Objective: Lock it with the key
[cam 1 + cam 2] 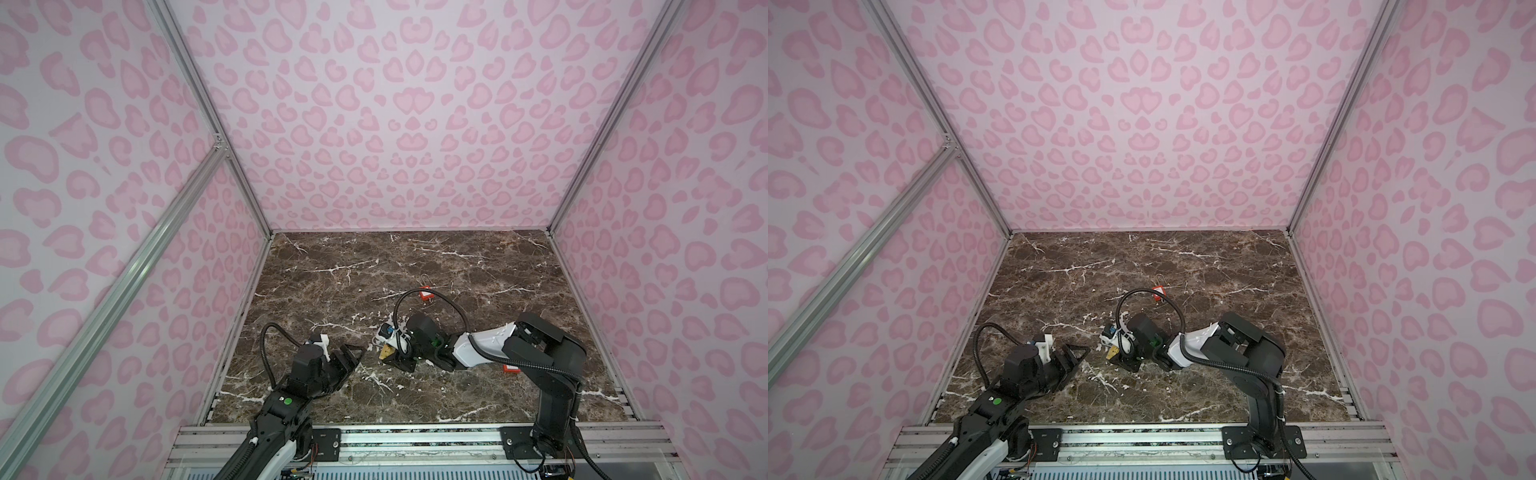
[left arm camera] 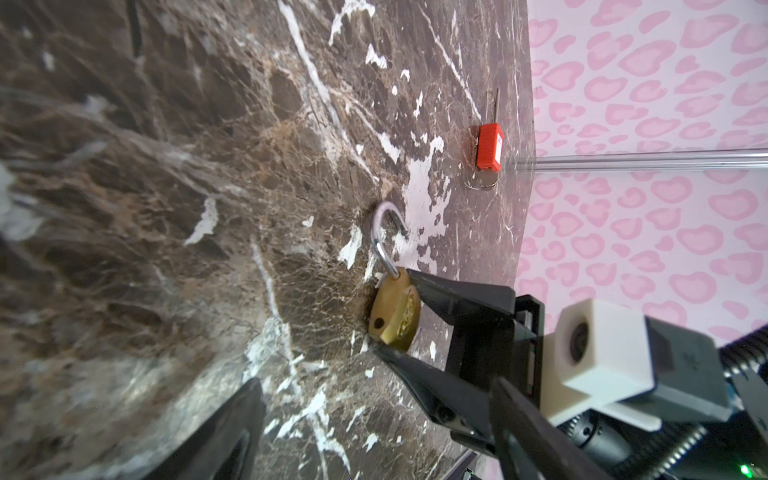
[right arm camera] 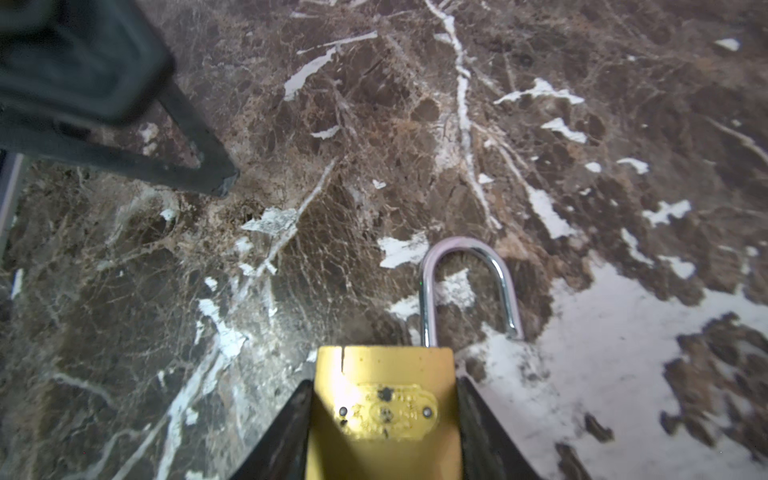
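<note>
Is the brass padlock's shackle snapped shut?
No: in the right wrist view one end of the shackle sits free, outside the body of the brass padlock.

Robot lab booth: aluminium frame (image 1: 208,108), pink printed walls (image 1: 395,104), marble-look bench (image 1: 332,266), arms (image 1: 552,390) mounted on rail (image 1: 415,440) at 6 o'clock.

Brown marble tabletop (image 1: 457,266), pink spotted walls (image 1: 395,104), aluminium rail (image 1: 124,266)

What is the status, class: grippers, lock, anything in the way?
Left gripper open, hovering beside. Right gripper shut on brass padlock; shackle open. Red padlock lies apart behind, not blocking.
</note>
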